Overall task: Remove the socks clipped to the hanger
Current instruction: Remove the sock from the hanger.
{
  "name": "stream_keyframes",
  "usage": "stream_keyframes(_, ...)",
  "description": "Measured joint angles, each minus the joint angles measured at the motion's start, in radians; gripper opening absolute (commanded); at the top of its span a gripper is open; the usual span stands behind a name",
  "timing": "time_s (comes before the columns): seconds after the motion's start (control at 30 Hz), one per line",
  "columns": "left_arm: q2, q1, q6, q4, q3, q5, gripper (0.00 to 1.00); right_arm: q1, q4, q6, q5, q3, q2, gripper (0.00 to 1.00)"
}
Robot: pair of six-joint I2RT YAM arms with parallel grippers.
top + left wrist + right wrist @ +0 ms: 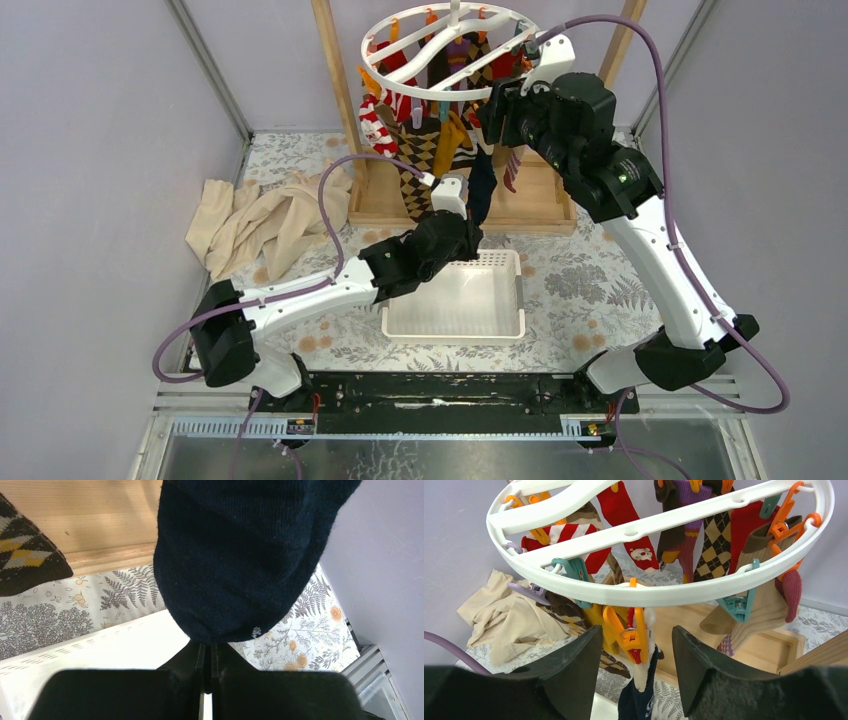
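Note:
The white ring hanger (395, 88) hangs at the back with several colourful socks clipped under it. One dark navy sock (483, 185) hangs lowest. My left gripper (468, 232) is shut on its toe, and in the left wrist view the navy sock (240, 555) fills the frame above the closed left gripper (207, 647). My right gripper (636, 630) is open, its fingers either side of the orange clip (634, 635) that pinches the navy sock's white cuff (644, 680) under the hanger ring (664, 592). Neither finger touches the clip.
A white perforated basket (500, 325) sits below the left gripper. A beige cloth (270, 220) lies at the left. The wooden rack base (530, 205) and its posts stand behind. Striped (574, 535) and argyle (716, 545) socks hang around the ring.

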Motion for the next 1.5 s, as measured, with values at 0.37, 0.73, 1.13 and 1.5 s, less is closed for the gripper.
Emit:
stream_keyframes(0.37, 0.007, 0.000, 0.002, -0.003, 0.008, 0.000, 0.00, 0.000, -0.010, -0.014, 0.008, 0.043, 0.029, 0.62)
stream_keyframes(0.73, 0.007, 0.000, 0.015, -0.005, 0.009, 0.000, 0.00, 0.000, -0.012, -0.018, 0.008, 0.054, 0.066, 0.60)
stream_keyframes(1.13, 0.007, 0.000, 0.016, -0.007, 0.009, -0.005, 0.00, 0.006, -0.008, -0.029, 0.018, 0.071, 0.089, 0.40)
stream_keyframes(1.5, 0.007, 0.000, 0.016, -0.020, 0.009, -0.009, 0.00, 0.012, -0.007, -0.038, 0.026, 0.071, 0.092, 0.19)
